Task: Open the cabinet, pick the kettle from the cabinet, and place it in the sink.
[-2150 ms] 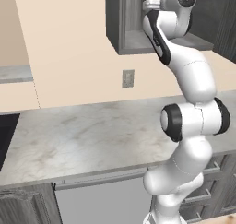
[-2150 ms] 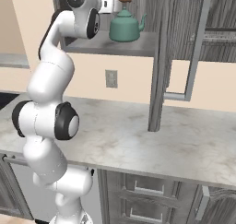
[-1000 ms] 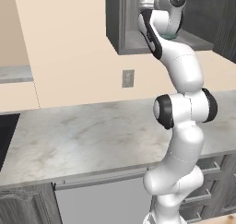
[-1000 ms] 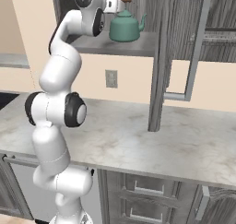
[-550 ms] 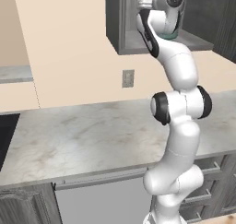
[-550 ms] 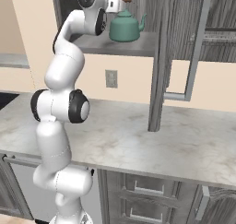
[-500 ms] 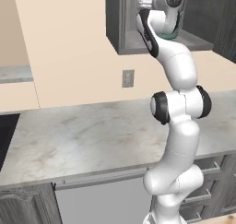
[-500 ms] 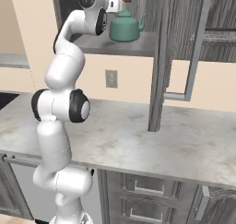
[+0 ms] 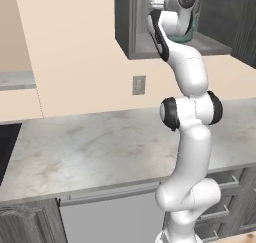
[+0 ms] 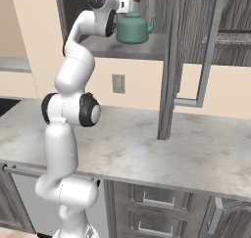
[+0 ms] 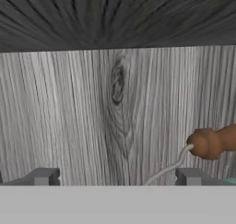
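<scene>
The right base view showed the small squat teal-green kettle point(image 10: 133, 29) plainly, standing on the grey shelf of the dark grey woodgrain wall cabinet point(image 10: 142, 46), spout pointing right toward the open raised-panel door point(image 10: 172, 65) with its grey bar handle point(image 10: 208, 51). In the left base view the white arm hid nearly all of the kettle; only a sliver of teal point(image 9: 188, 31) peeked past the wrist at the cabinet point(image 9: 131, 22) opening. The hand view alone showed the gripper point(image 11: 117, 178): its two dark fingertips point(image 11: 42, 177) stood wide apart with only part of the kettle's thin wire handle showing between them, facing the woodgrain back wall of the cabinet point(image 11: 106, 108). The reddish-brown end of the kettle's handle point(image 11: 211, 142) sat above the right fingertip, close to it; whether they touched could not be told. Below the cabinet ran the pale marble counter point(image 10: 196, 154), with a wall outlet point(image 10: 117, 83) on the beige wall and grey floor cabinets with drawers point(image 10: 152, 207) beneath.
</scene>
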{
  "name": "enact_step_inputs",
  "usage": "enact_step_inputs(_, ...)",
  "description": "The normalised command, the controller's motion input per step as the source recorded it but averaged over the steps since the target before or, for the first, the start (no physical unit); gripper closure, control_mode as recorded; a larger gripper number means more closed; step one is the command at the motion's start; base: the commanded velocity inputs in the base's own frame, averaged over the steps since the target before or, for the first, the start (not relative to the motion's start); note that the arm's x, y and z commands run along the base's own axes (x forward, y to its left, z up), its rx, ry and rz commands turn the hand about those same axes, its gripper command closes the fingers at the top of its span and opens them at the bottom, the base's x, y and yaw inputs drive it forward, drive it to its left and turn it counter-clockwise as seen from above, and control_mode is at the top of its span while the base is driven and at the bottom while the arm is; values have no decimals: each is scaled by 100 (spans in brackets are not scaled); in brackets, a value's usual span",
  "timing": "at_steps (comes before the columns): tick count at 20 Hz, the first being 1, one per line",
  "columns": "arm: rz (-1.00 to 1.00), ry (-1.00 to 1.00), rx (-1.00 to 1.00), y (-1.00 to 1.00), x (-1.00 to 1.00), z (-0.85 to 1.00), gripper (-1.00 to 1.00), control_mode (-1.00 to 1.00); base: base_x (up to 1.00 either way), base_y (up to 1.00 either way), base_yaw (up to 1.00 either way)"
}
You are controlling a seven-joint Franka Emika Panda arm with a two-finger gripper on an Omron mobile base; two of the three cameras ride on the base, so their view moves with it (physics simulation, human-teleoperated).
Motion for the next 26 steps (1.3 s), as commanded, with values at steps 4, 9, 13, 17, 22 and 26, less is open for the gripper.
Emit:
enact_step_inputs(4,0,0,0,-1,24,0,-100,-100,0,0,0)
enact_step_inputs(9,0,0,0,0,23,1,-100,-100,0,0,0)
enact_step_inputs(13,0,0,0,0,9,0,-100,-100,0,0,0)
enact_step_inputs(17,0,0,0,0,2,0,-100,-100,0,0,0)
enact_step_inputs(22,0,0,0,0,1,2,-100,-100,0,0,0)
enact_step_inputs(26,0,0,0,0,4,0,-100,-100,0,0,0)
